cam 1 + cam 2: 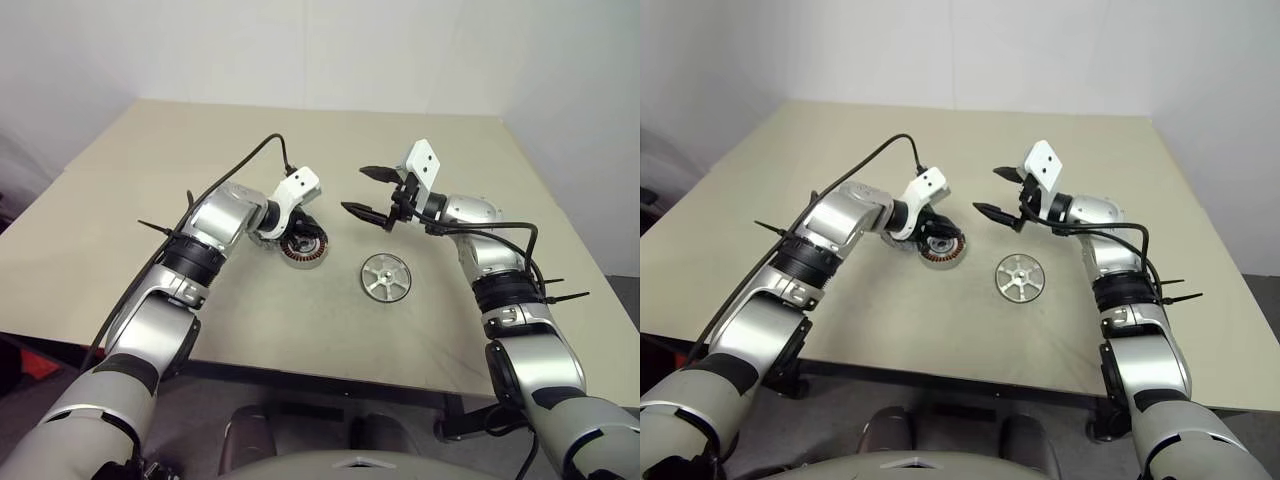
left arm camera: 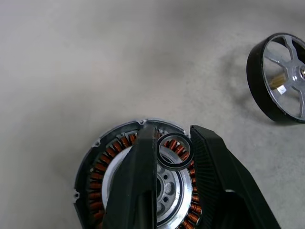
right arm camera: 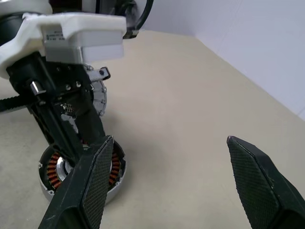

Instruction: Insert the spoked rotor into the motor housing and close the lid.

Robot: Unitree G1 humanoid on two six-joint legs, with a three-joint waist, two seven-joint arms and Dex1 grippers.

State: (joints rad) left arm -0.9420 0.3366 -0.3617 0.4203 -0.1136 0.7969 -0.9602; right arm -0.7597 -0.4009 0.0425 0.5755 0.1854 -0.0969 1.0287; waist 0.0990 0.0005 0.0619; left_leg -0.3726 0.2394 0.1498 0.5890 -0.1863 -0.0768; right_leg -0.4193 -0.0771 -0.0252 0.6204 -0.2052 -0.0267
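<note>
The motor housing (image 1: 303, 247), a dark ring with copper windings and a silver centre, lies on the table left of centre. Right above it my left gripper (image 1: 299, 225) points down, shut on a small dark ring, which shows between the fingertips over the windings (image 2: 102, 167). The spoked rotor (image 1: 385, 277), a silver wheel with a dark rim, lies flat on the table to the right of the housing and apart from it. My right gripper (image 1: 356, 190) hovers level above the table behind the rotor, open and holding nothing, its fingers aimed toward the left gripper.
The beige table (image 1: 200, 140) has bare room all round the two parts, with its front edge (image 1: 300, 365) close to me. A white wall stands behind it. A black cable (image 1: 250, 158) loops over my left arm.
</note>
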